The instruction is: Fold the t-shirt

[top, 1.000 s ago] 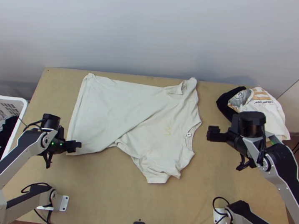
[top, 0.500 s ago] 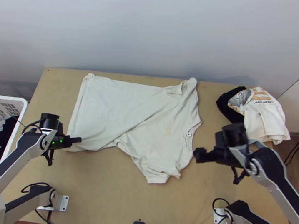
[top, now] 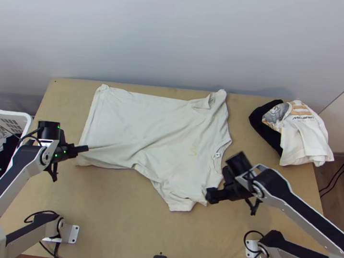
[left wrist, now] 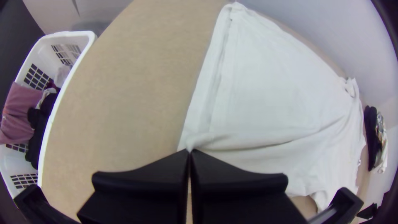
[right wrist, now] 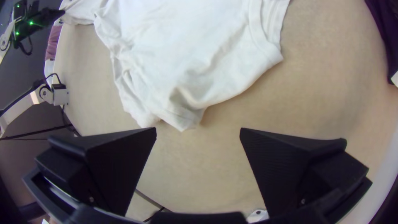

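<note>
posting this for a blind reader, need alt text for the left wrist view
Black left gripper pinching the edge of a white t-shirt that lies across a light wooden table, with a white basket of clothes alongside.

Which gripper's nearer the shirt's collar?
Right. The right gripper hangs open by the sleeve beside the collar; the left gripper is shut on the hem, at the opposite end.

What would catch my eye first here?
A big off-white cotton-looking t-shirt sprawled across the light wooden table. Then the two silver-and-black robot arms, one at each side; the left one's black gripper pinches the shirt's edge, while the right one's gapes open near a sleeve.
</note>
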Controlling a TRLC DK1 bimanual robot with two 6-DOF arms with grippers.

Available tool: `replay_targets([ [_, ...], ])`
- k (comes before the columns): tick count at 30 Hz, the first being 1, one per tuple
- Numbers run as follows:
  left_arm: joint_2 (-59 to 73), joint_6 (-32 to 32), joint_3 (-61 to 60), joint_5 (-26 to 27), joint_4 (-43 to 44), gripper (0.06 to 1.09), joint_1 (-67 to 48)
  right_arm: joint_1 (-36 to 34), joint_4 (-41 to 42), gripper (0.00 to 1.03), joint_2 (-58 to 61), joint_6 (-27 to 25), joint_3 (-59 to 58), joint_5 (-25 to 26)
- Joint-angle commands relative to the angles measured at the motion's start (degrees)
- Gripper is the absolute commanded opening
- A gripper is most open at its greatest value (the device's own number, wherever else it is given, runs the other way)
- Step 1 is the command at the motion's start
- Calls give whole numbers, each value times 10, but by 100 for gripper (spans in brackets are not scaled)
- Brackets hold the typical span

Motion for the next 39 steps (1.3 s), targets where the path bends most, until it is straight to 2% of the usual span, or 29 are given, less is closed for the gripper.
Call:
replay_targets([
  [1, 14, 1, 18, -4, 6, 10, 13, 34, 43, 93, 46, 11, -13, -5],
  [7, 38, 0, 32, -6, 12, 10, 12, 63, 71, 92, 81, 13, -13, -5],
  [9, 46, 0, 40, -6, 12, 10, 12, 72, 94, 80, 91, 15, -13, -4],
  [10, 49, 0, 42, -7, 12, 10, 12, 74, 101, 71, 96, 15, -13, -4],
  [11, 53, 0, 45, -9, 12, 10, 12, 76, 111, 58, 99, 14, -13, -3],
  [13, 57, 0, 49, -10, 12, 10, 13, 74, 127, 26, 102, 8, -13, -2],
  [14, 59, 0, 49, -10, 12, 10, 13, 73, 131, 6, 103, 2, -13, -1],
  [15, 61, 0, 49, -10, 12, 10, 13, 72, 131, 3, 105, -2, -13, -2],
  [21, 60, -1, 43, -10, 12, 10, 15, 47, 72, 3, 65, -17, -3, 0],
  [28, 52, 11, 33, -10, 12, 10, 35, -74, 20, 3, -27, -47, 2, -2],
  [32, 36, 22, 31, -10, 8, 10, 42, -111, -40, 3, -54, -78, 16, -8],
  [36, 28, 29, 28, -9, 10, 10, 46, -135, -44, 3, -59, -90, 4, -8],
  [39, 29, 25, 32, -8, 15, 10, 45, -135, -3, 3, -43, -76, 0, -8],
])
